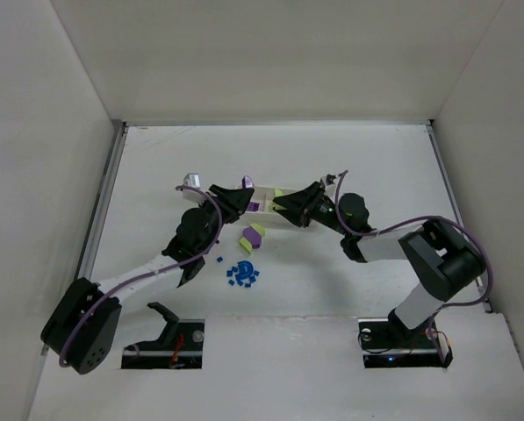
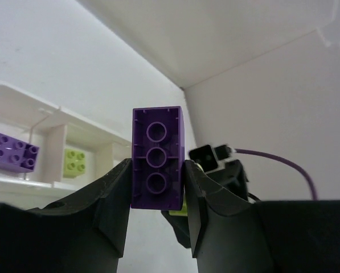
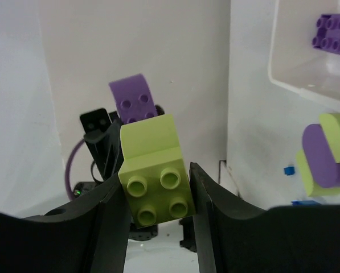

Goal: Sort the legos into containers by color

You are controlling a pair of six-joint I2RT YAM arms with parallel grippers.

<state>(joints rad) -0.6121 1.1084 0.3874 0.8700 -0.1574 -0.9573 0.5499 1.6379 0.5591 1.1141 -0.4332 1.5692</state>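
Purple lego [image 2: 156, 165], left jaws; yellow-green lego [image 3: 155, 182], right jaws (one each).

White table [image 1: 332, 167] boxed in by plain white panels: back wall [image 1: 279, 53] at 12 o'clock, left wall [image 1: 33, 175] at 9 o'clock, right wall [image 1: 498, 158] at 3 o'clock. A metal rail [image 1: 102, 202] lines the table's 9 o'clock edge, a second rail [image 1: 448, 189] its 3 o'clock edge.
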